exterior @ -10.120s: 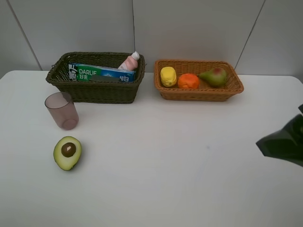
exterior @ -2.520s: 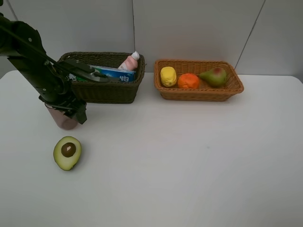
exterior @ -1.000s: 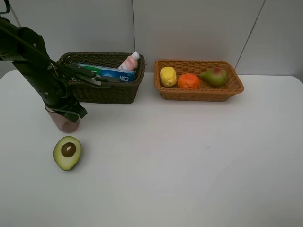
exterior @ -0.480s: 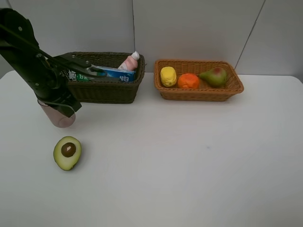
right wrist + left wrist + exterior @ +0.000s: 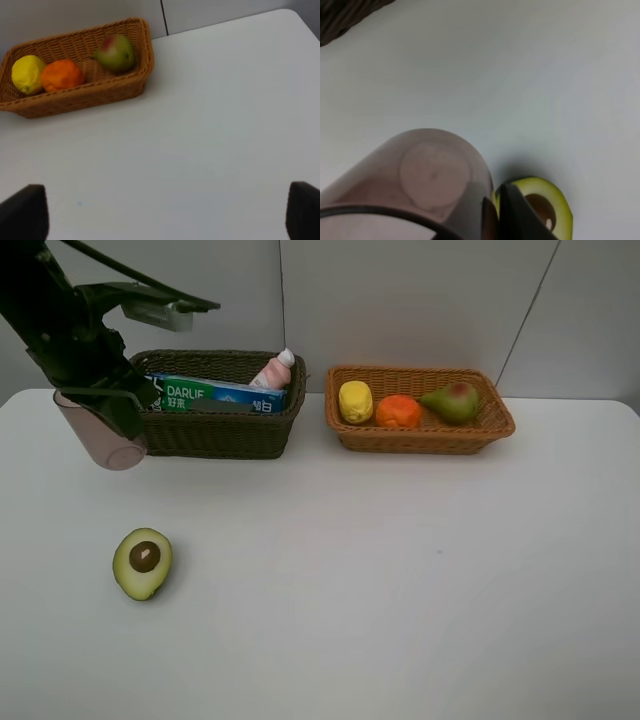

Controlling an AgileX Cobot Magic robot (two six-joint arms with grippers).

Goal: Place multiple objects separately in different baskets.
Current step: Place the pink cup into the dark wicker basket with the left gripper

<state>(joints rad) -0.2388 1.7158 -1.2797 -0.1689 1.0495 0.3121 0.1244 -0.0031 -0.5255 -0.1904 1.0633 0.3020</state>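
**A:** What is the left gripper [image 5: 108, 405] doing?

**B:** It is pinched tight on the rim of the cup [image 5: 100, 435]. The cup is see-through, smooth and pinkish purple. It hangs tilted in the air, off the white table [image 5: 400, 570], just beside the dark basket [image 5: 215, 430].

**A:** What are the baskets like?

**B:** Both are woven and bumpy, with four straight sides. The dark basket is brown-green and deep. The light basket [image 5: 420, 438] is orange-tan and low.

**A:** What is inside them?

**B:** The dark one has a flat blue and green box [image 5: 215, 393] and a pink bottle [image 5: 272, 371] with a white cap, leaning on the box. The basket wall hides their lower parts. The light one has a bumpy yellow lemon [image 5: 355, 401], a round orange [image 5: 398, 412] and a red and green pear [image 5: 452, 401].

**A:** And the avocado [image 5: 143, 562]?

**B:** It is a half, cut side up, with a brown pit in the middle. It lies on the table, well apart from the baskets. In the left wrist view the cup and a dark finger cover part of it.

**A:** And the right gripper [image 5: 160, 212]?

**B:** Only in the right wrist view, as two dark, blurry tips at the corners, spread wide, holding nothing.
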